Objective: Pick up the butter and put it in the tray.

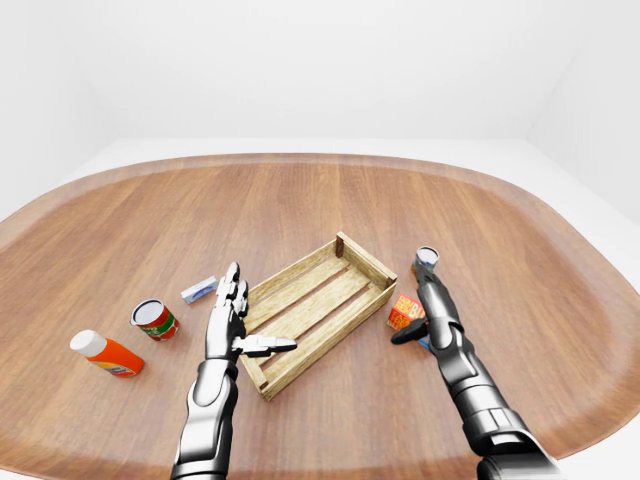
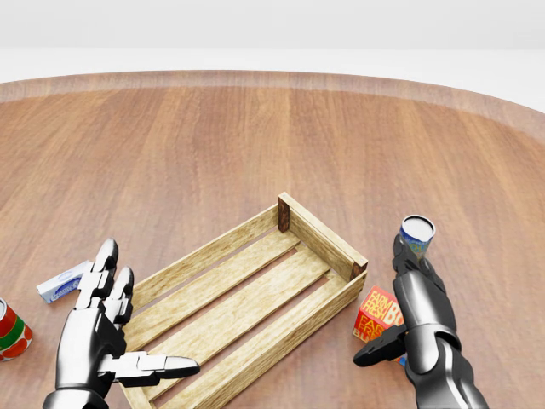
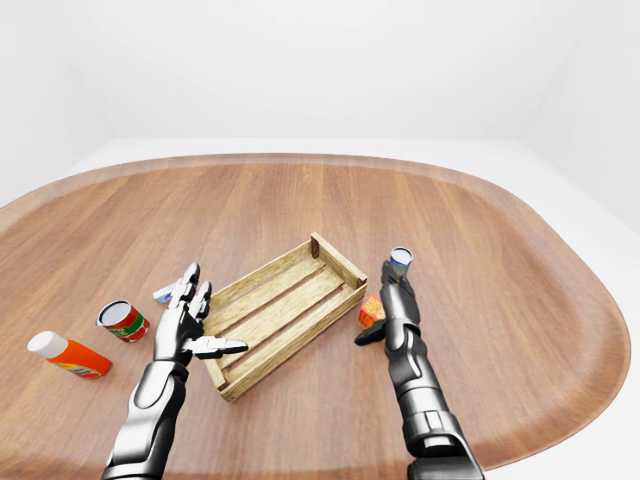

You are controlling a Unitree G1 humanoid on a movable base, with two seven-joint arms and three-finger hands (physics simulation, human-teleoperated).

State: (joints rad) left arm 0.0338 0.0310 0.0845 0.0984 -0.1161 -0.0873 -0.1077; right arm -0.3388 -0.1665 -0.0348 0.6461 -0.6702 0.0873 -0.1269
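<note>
Butter (image 2: pixel 377 314), the red-orange printed box, sits on the tabletop (image 2: pixel 255 136) just outside the tray (image 2: pixel 317 232), right by its short end wall. Right hand (image 2: pixel 409 319) is directly beside it: fingers extended along the box's far side, thumb sticking out across its lower edge. Spread, not closed; whether the fingers touch the box I cannot tell. Nothing pinched yet.

Left hand (image 2: pixel 106 328) hovers spread over the other end of the tray, thumb pointing across the slats, holding nothing.

Step in hand, as I judge it: get a grip on the butter. To do it well, seat the box between thumb and fingers across its narrow faces before closing, and close evenly so it does not skid or tip. Small silver-topped can (image 2: pixel 417 231) stands just past the right fingertips; keep them short of it. Then lift high enough to pass the tray wall, carry inward, lower onto the slats and release low. Left hand should stay out of the drop zone.
</note>
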